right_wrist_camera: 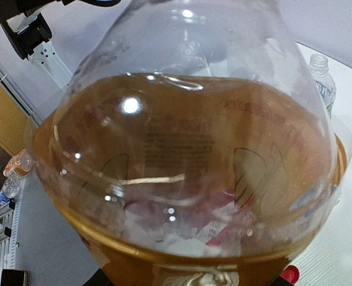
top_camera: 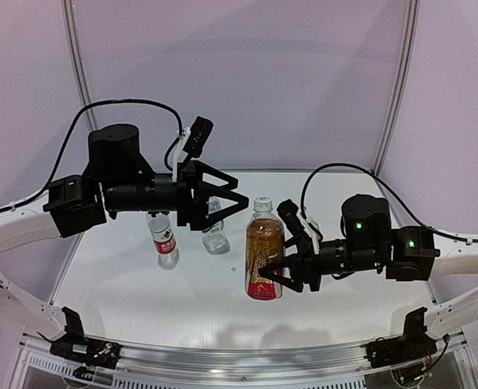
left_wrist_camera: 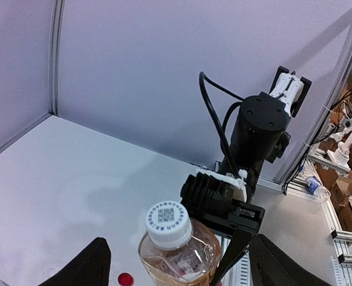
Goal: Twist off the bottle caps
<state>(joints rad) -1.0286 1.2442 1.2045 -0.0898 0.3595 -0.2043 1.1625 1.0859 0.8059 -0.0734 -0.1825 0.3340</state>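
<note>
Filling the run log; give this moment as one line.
left gripper open near white cap | right gripper gripping amber bottle | white cap on
</note>
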